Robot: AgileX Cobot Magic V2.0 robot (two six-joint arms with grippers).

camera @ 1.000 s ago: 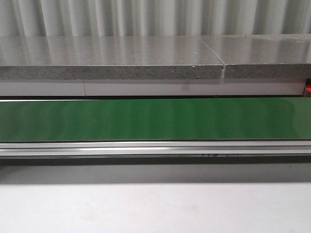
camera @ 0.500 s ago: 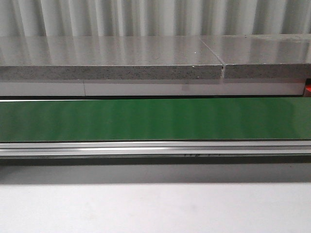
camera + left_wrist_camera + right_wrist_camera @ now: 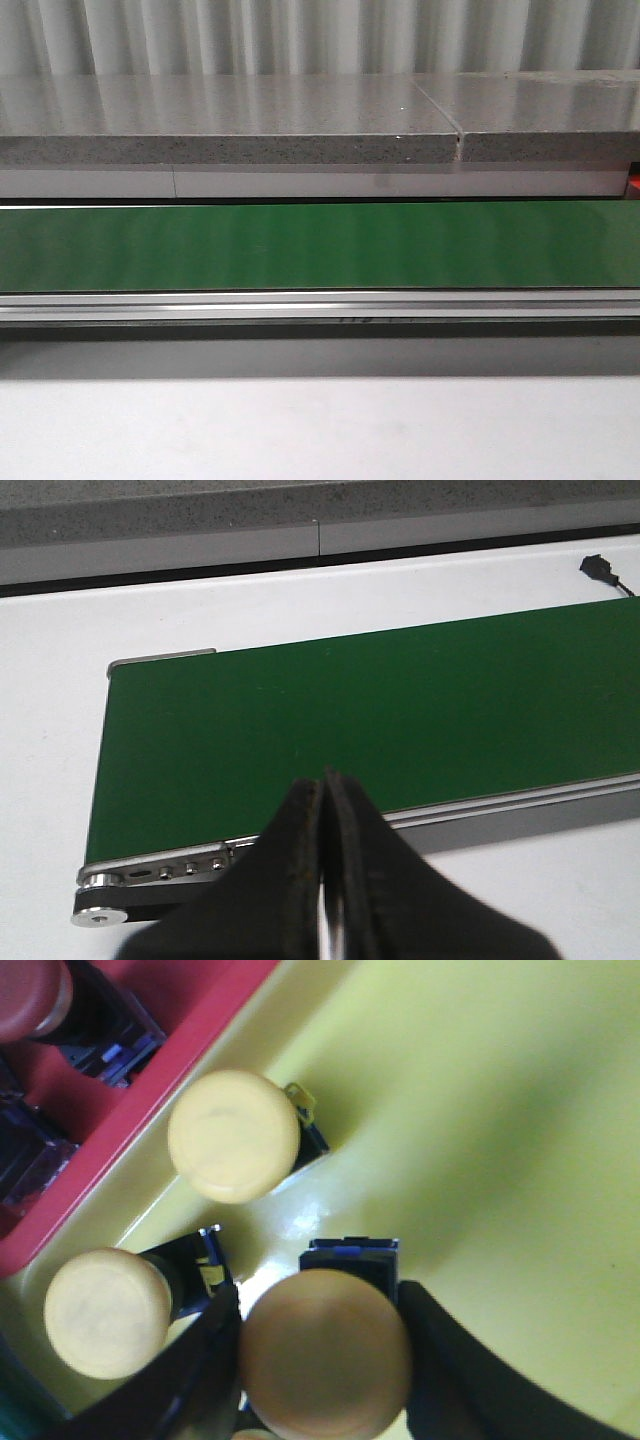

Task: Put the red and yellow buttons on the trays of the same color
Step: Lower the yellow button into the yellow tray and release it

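Note:
In the right wrist view my right gripper [image 3: 320,1370] is shut on a yellow button [image 3: 325,1340], its black fingers against both sides of the cap. It sits low over the floor of the yellow tray [image 3: 480,1110]. Two other yellow buttons [image 3: 233,1136] [image 3: 107,1312] stand in that tray beside it. The red tray [image 3: 190,1030] adjoins it and holds a red button [image 3: 30,995]. In the left wrist view my left gripper [image 3: 322,790] is shut and empty above the near edge of the green belt [image 3: 400,720]. Neither gripper shows in the front view.
The green conveyor belt [image 3: 320,245] runs across the front view with a metal rail [image 3: 320,305] along its near side. A grey stone ledge [image 3: 230,130] lies behind it. A white tabletop [image 3: 320,430] lies in front. A black cable end [image 3: 598,568] lies beyond the belt.
A small dark mark on the belt's front rail has shifted left in the front view. Nothing else there has moved.

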